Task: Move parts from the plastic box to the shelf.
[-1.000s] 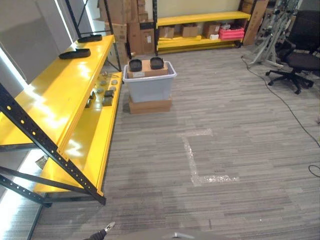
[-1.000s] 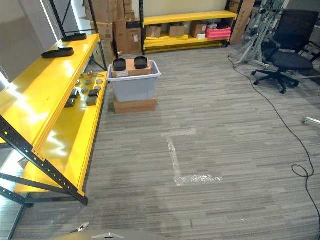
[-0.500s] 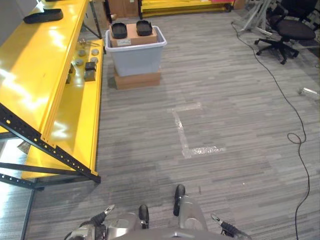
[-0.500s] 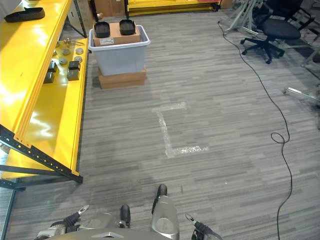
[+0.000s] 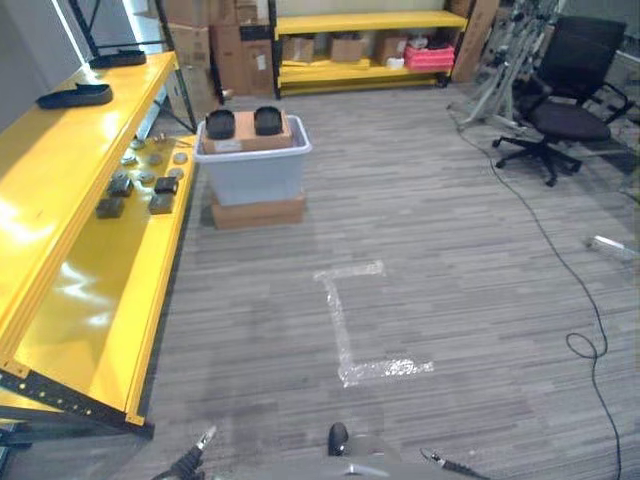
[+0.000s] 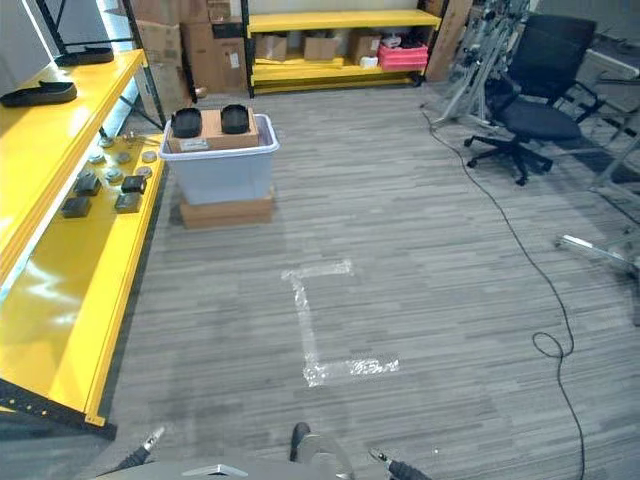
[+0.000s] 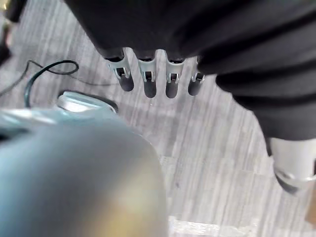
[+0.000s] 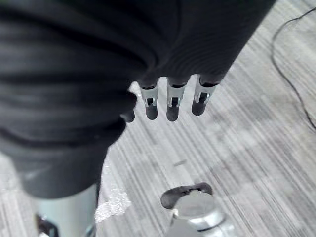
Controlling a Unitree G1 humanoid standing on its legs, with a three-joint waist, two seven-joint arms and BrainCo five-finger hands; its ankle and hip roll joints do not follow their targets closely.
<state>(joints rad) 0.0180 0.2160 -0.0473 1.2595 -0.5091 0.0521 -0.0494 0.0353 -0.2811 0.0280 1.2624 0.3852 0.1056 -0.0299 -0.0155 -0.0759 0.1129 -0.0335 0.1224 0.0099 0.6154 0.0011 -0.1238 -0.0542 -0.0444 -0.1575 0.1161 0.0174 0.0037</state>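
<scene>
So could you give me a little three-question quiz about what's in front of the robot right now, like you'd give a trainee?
1. True or false: the grey plastic box sits directly on the floor.
2. What lies on the brown carton inside the box? A) two round black parts B) a red crate C) nothing
3. Fill in: the small dark and round parts already placed lie on the ______ shelf on the robot's left.

Key:
1. False. It rests on a flat cardboard box.
2. A.
3. Yellow.

Both the left robot hand and the right robot hand hang with fingers straight, holding nothing.
</scene>
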